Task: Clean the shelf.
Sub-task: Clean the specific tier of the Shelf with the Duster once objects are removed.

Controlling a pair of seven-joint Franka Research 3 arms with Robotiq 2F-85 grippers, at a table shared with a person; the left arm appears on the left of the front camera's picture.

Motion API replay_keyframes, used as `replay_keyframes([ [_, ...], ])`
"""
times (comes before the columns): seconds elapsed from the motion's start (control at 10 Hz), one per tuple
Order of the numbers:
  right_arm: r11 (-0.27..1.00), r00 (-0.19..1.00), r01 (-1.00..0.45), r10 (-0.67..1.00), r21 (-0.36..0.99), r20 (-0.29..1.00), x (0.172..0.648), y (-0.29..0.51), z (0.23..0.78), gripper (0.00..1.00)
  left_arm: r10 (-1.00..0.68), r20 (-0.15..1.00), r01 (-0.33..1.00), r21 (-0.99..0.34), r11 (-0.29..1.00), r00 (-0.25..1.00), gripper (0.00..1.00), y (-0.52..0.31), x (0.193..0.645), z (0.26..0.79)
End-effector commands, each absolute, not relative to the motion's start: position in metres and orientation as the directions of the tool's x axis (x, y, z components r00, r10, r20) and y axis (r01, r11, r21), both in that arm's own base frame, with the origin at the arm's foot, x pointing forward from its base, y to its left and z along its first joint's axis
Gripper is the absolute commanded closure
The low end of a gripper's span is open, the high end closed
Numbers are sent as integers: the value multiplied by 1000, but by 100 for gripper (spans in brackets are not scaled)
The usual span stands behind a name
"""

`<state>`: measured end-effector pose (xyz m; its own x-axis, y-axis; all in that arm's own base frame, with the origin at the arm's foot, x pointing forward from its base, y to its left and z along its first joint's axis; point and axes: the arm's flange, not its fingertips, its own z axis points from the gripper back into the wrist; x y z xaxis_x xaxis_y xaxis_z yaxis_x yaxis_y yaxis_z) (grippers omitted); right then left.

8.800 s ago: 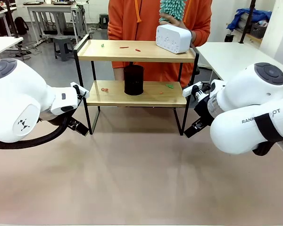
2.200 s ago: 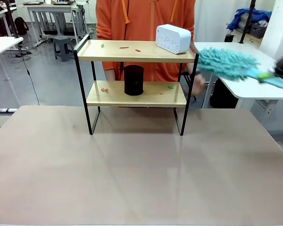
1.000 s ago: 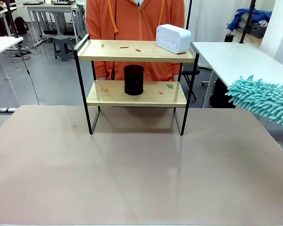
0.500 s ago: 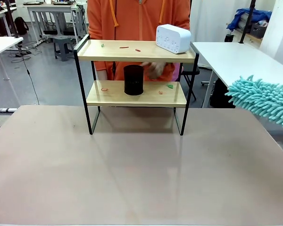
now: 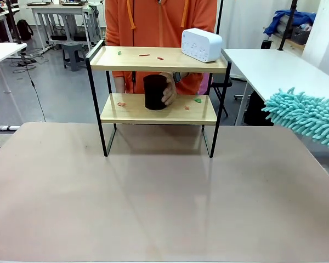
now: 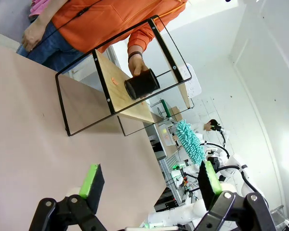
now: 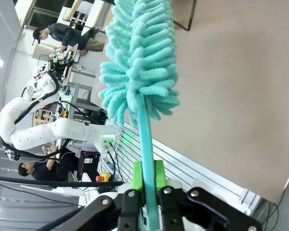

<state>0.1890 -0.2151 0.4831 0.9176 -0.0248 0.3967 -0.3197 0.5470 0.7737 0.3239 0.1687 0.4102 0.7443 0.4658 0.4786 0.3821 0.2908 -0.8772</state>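
The shelf (image 5: 130, 61), two light wooden boards in a black frame, stands at the table's far side; small red and green scraps (image 5: 144, 55) lie on both boards. On its lower board a black cylinder (image 5: 154, 92) stands, with the person's hand (image 5: 169, 93) around it. My right gripper (image 7: 147, 186) is shut on the handle of a teal fluffy duster (image 7: 142, 57), whose head (image 5: 308, 117) hangs at the table's right edge. My left gripper (image 6: 151, 180) is open with nothing in it, well back from the shelf (image 6: 121, 92) over the bare tabletop.
A white speaker box (image 5: 201, 45) sits at the right end of the top board. A person in an orange hoodie (image 5: 160, 22) stands close behind the shelf. The tan tabletop (image 5: 153, 203) lies bare in front. A white table (image 5: 268, 68) stands at the right.
The person's hand has come in behind the shelf and closed around the black cylinder on the lower board. The duster head has moved from behind the shelf to the table's right edge.
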Motion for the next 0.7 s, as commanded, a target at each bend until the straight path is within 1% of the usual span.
replay_keyframes([
  [0.0,544,911,-320,-47,776,409,191,-214,489,100,463,495,403,-869,288,735,0,166,321,411],
  [0.2,544,911,-320,-47,776,409,191,-214,489,100,463,495,403,-869,288,735,0,166,321,411],
  [0.3,547,918,-320,-25,774,397,189,-215,483,88,463,495,403,-869,288,735,0,166,321,411],
  [0.5,533,891,-401,38,745,452,176,-200,499,88,463,495,403,-869,288,735,0,166,321,411],
  [0.6,521,862,-483,141,704,488,160,-188,513,88,463,495,403,-869,288,735,0,166,321,411],
])
